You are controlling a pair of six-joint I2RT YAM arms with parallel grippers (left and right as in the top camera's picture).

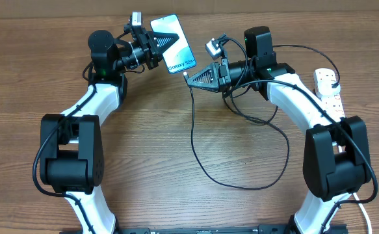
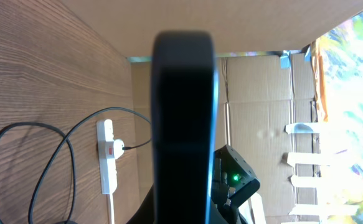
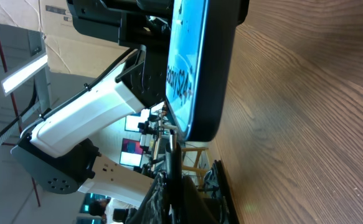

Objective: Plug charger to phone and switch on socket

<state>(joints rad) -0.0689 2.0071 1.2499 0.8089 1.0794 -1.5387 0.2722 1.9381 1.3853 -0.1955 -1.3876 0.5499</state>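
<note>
The phone (image 1: 175,44), its light-blue screen lit, is held up off the table at the far middle by my left gripper (image 1: 158,41), which is shut on it. In the left wrist view the phone (image 2: 184,112) shows as a dark slab. My right gripper (image 1: 192,77) is shut on the charger's connector end (image 3: 170,155), whose tip sits right at the phone's lower end (image 3: 197,56). I cannot tell whether it is inserted. The black charger cable (image 1: 194,130) hangs down and loops across the table. The white socket (image 1: 327,88) lies at the right edge, also in the left wrist view (image 2: 106,158).
The slack cable forms a wide loop (image 1: 241,185) on the wooden table (image 1: 150,162) between the two arms. Cardboard boxes (image 2: 262,93) stand beyond the table's far edge. The left arm's white link (image 3: 88,124) shows at the left of the right wrist view.
</note>
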